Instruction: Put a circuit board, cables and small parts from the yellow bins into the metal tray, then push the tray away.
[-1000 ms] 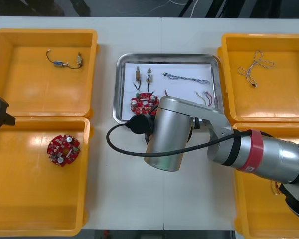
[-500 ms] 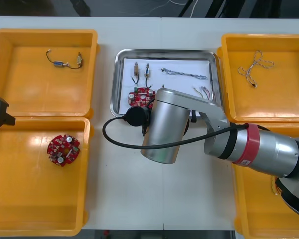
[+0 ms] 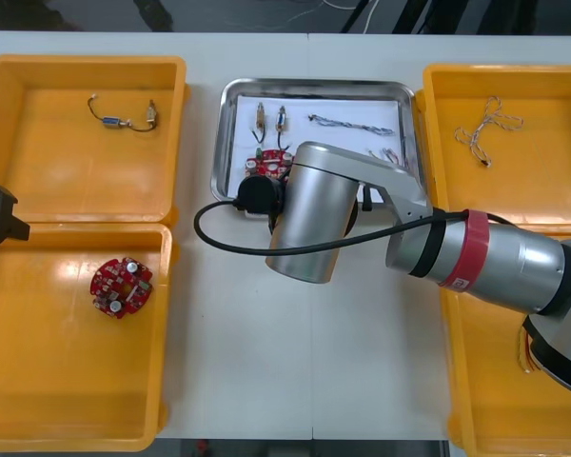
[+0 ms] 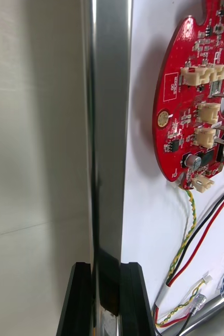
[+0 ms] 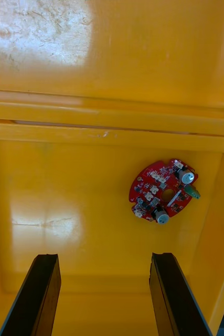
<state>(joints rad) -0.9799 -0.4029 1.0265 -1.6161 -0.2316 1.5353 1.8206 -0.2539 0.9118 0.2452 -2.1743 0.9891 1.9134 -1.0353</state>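
Our right hand is closed on the near rim of the metal tray, which sits between the yellow bins holding a circuit board and cables; our left hand hangs open.

The metal tray is sliding away across the worktop, its far rim drawing closer to the worktop's far edge than a second ago. The right arm is reaching further forward and slightly toward the robot's left along with it. The right hand is clasping the tray's near rim between its fingers. The round red circuit board, the small metal parts and the cables are riding along inside the tray. More bare worktop is opening up on the tray's near side.
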